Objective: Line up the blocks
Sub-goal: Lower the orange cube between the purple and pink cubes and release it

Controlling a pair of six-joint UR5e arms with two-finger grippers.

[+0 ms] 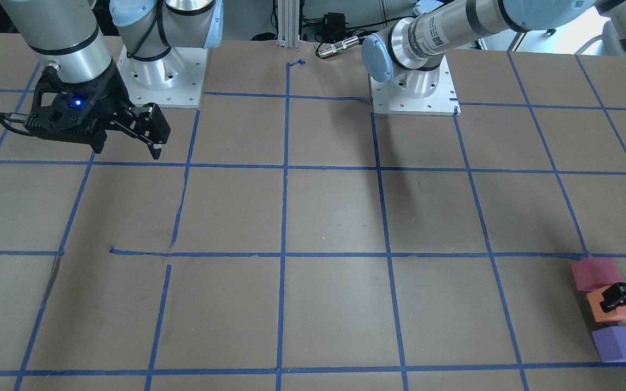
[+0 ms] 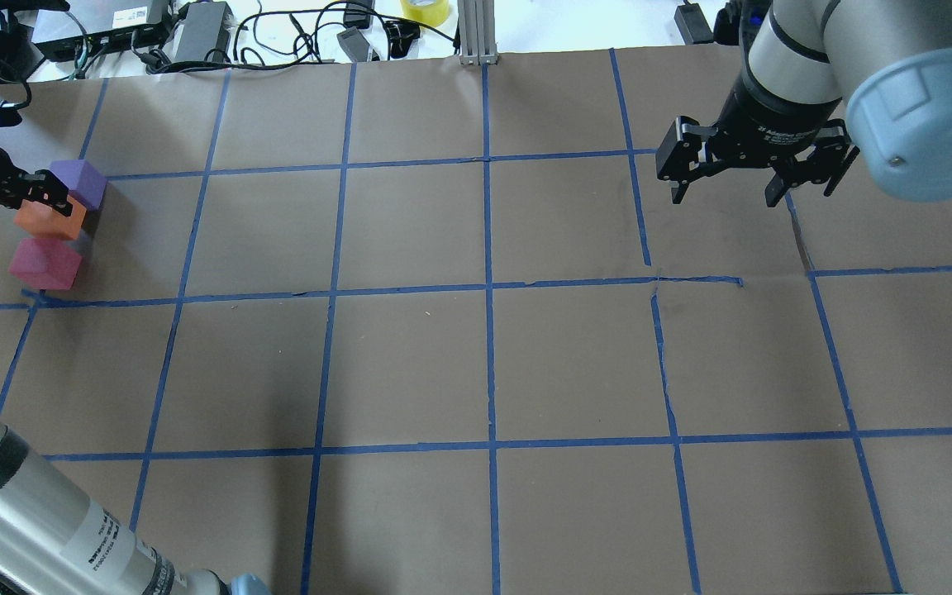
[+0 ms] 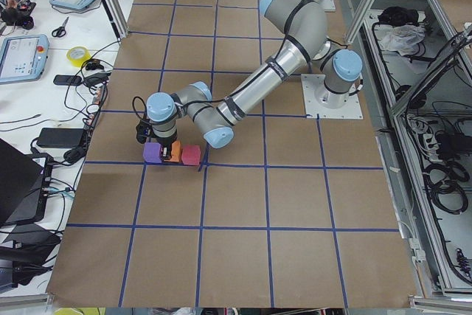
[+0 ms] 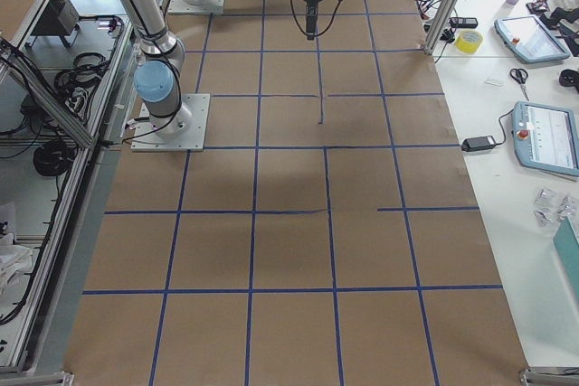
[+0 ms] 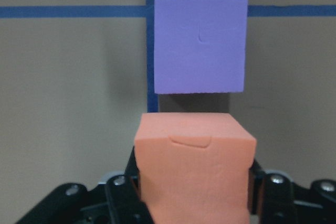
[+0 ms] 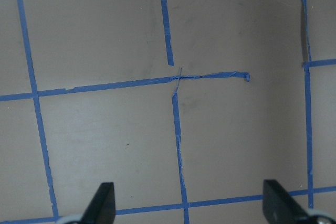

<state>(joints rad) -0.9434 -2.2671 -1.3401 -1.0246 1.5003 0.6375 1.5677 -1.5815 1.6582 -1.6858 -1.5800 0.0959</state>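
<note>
Matte foam: orange block (image 5: 194,171), purple block (image 5: 200,45); matte brown paper: table (image 1: 335,212).

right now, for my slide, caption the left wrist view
The left gripper clamps the orange block, the purple block just beyond it across a narrow gap.

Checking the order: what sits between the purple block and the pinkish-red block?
The orange block, held in the left gripper, lies between the purple block and the pinkish-red block; the overhead exterior view shows it.
</note>
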